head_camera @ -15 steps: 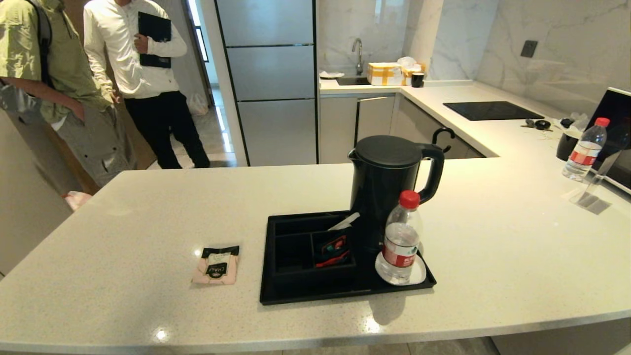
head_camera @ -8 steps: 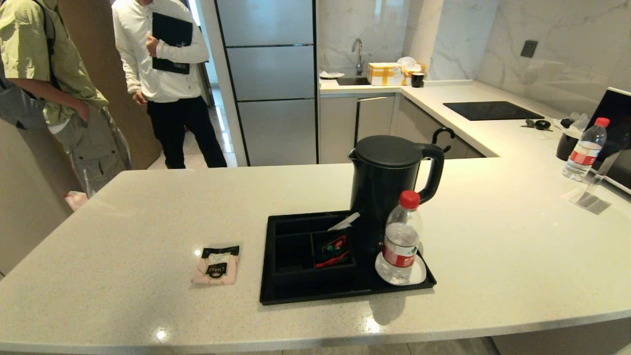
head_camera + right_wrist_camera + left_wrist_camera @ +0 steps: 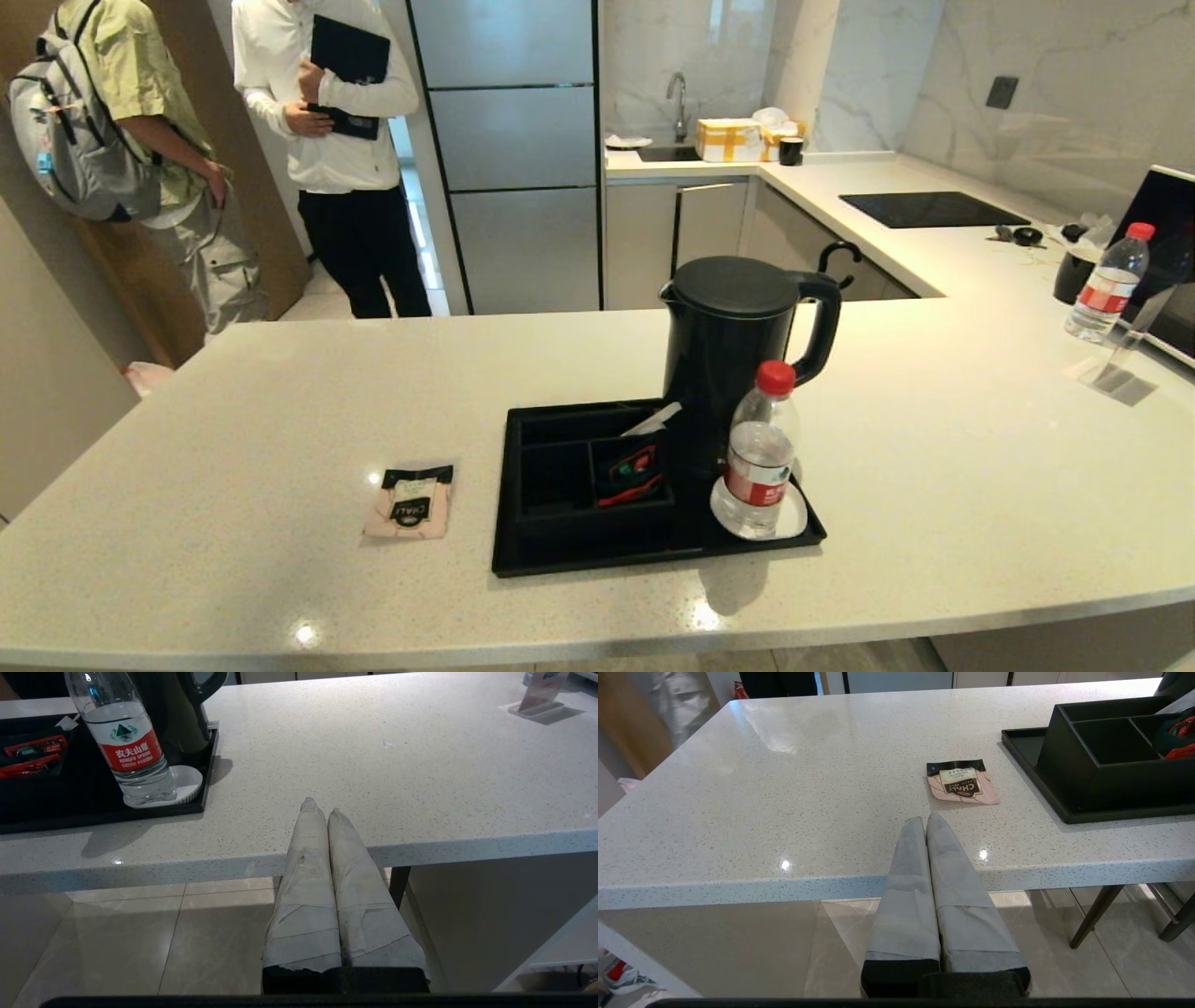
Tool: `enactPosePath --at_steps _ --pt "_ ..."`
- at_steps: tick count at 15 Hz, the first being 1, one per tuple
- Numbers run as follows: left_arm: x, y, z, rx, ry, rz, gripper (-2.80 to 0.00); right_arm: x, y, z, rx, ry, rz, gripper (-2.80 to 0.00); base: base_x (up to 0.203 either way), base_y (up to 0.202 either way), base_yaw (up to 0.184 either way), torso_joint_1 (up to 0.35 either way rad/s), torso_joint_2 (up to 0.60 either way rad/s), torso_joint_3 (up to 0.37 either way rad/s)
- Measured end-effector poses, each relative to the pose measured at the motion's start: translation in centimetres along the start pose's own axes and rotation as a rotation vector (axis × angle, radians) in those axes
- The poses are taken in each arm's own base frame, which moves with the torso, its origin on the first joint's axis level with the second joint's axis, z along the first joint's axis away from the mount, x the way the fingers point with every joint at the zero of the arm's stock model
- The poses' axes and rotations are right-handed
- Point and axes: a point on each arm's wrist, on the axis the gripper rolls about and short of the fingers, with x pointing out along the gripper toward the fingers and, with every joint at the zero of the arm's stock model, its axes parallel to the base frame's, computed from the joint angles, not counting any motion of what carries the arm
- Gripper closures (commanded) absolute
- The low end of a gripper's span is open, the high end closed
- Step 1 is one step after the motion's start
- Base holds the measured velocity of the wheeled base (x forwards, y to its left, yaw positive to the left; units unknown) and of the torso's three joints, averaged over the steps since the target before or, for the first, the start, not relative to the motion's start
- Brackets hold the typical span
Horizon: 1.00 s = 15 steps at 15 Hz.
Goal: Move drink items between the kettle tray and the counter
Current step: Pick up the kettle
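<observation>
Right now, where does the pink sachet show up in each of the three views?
Head view: the pink sachet lies flat on the counter, left of the kettle tray, apart from it.
Left wrist view: the sachet lies just beyond the shut left tool, beside the tray's outer wall.
Right wrist view: not in it.
Shared landmark: the kettle tray, in all three.

Kettle tray (image 3: 597,560) sits centrally on counter (image 3: 280,392); kettle (image 3: 728,355) occupies tray's 1 o'clock corner; bottle (image 3: 761,453) stands on coaster (image 3: 792,523) at its 4 o'clock corner; sachet (image 3: 409,502) lies on counter at tray's 9 o'clock, apart.
</observation>
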Motion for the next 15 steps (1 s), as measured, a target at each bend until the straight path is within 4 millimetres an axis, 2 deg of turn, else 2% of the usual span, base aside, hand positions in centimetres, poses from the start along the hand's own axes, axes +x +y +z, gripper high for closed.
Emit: enactPosePath --at_steps 3,4,7,10,12,14,15 --pt "0.0 0.0 0.0 -0.001 0.000 0.000 0.00 -0.2 0.0 0.5 0.013 0.017 -0.001 0.00 0.000 0.000 0.000 0.000 0.00 0.000" --pt "0.0 0.0 0.0 -0.001 0.000 0.000 0.00 -0.4 0.0 1.7 0.033 0.009 0.001 0.00 0.000 0.000 0.000 0.000 0.00 0.000" --pt "0.0 0.0 0.0 -0.001 0.000 0.000 0.00 -0.9 0.0 6.9 0.149 0.001 0.019 0.00 0.000 0.000 0.000 0.000 0.00 0.000" --pt "0.0 0.0 0.0 -0.001 0.000 0.000 0.00 -1.1 0.1 11.9 0.249 0.138 0.033 0.00 0.000 0.000 0.000 0.000 0.00 0.000" --pt "0.0 0.0 0.0 0.000 0.000 0.000 0.00 0.3 0.3 13.5 0.294 0.385 0.083 0.00 0.000 0.000 0.000 0.000 0.00 0.000" --pt "0.0 0.0 0.0 -0.001 0.000 0.000 0.00 3.6 0.6 13.9 0.320 0.635 0.149 0.00 0.000 0.000 0.000 0.000 0.00 0.000" --pt "0.0 0.0 0.0 -0.001 0.000 0.000 0.00 5.7 0.7 14.0 0.325 0.705 0.175 0.00 0.000 0.000 0.000 0.000 0.00 0.000"
